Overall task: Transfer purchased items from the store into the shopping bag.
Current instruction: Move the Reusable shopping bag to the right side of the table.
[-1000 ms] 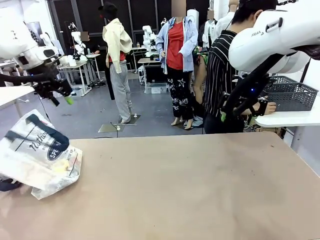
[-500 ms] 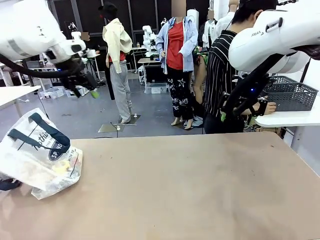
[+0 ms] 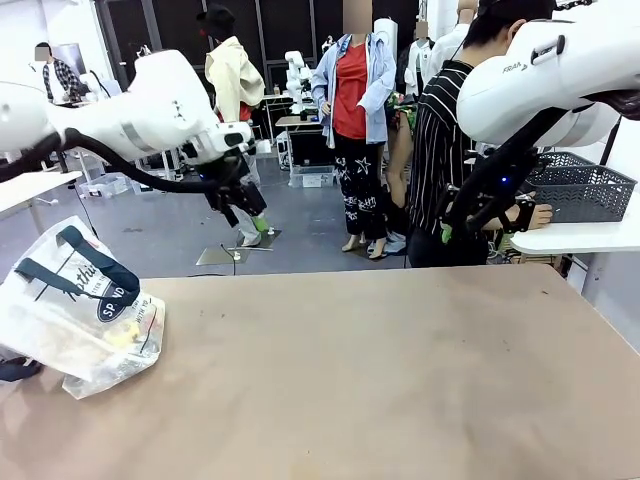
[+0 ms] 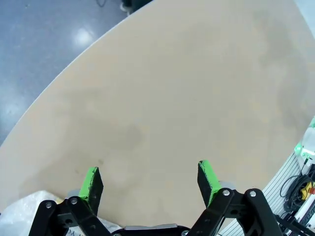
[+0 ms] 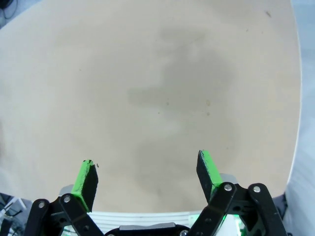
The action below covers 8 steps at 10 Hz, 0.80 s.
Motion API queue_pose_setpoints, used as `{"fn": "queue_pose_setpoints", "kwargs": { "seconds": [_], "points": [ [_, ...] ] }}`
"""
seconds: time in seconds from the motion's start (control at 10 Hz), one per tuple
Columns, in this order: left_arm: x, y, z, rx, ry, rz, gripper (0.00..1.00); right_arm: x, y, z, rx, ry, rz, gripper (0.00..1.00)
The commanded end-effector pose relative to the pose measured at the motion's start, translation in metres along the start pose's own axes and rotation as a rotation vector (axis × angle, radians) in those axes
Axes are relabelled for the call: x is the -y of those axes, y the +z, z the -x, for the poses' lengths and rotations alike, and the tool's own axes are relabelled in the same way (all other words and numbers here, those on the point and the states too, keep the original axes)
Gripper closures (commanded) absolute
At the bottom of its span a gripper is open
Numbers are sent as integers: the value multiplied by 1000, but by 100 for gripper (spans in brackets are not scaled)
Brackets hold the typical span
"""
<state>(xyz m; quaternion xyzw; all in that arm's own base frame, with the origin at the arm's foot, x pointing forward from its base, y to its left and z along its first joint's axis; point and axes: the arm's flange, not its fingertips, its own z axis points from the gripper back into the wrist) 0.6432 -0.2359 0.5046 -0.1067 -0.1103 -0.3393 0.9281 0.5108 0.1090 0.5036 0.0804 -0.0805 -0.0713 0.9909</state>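
The shopping bag [image 3: 72, 312] lies slumped at the table's left edge, translucent white with navy handles and a round logo, something yellowish inside. A corner of the bag [image 4: 17, 212] shows in the left wrist view. My left gripper [image 3: 250, 214] hangs open and empty above the table's far edge, well right of the bag. From its wrist, my left gripper [image 4: 149, 179] stands wide over bare tabletop. The store [image 3: 582, 187], a dark grey mesh basket, sits on a white side table at the far right. My right gripper [image 3: 450, 230] hovers left of it, and in its own wrist view my right gripper [image 5: 145, 177] is open and empty.
A person in a striped shirt [image 3: 440, 150] stands at the far right corner with a hand [image 3: 541, 214] at the basket. The brown table [image 3: 380, 380] stretches bare between bag and basket. A white side table [image 3: 580, 237] carries the basket.
My left arm has swung from above the bag toward the table's middle, with its fingers spread. The bag has settled slightly. The right arm has not moved.
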Motion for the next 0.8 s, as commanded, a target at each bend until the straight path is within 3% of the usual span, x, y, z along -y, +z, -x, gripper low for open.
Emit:
{"fn": "queue_pose_setpoints", "kwargs": {
  "seconds": [0.0,0.2,0.3,0.7],
  "points": [
    [-5,-1,-8,-16,-59,19,0,1,1,-1,2,5,5,0],
    [-1,-12,-9,-53,-85,27,0,1,1,-1,2,5,5,0],
    [2,-16,-5,-15,-43,21,0,1,1,-1,2,5,5,0],
    [2,-16,-5,-15,-43,21,0,1,1,-1,2,5,5,0]
  ]
}}
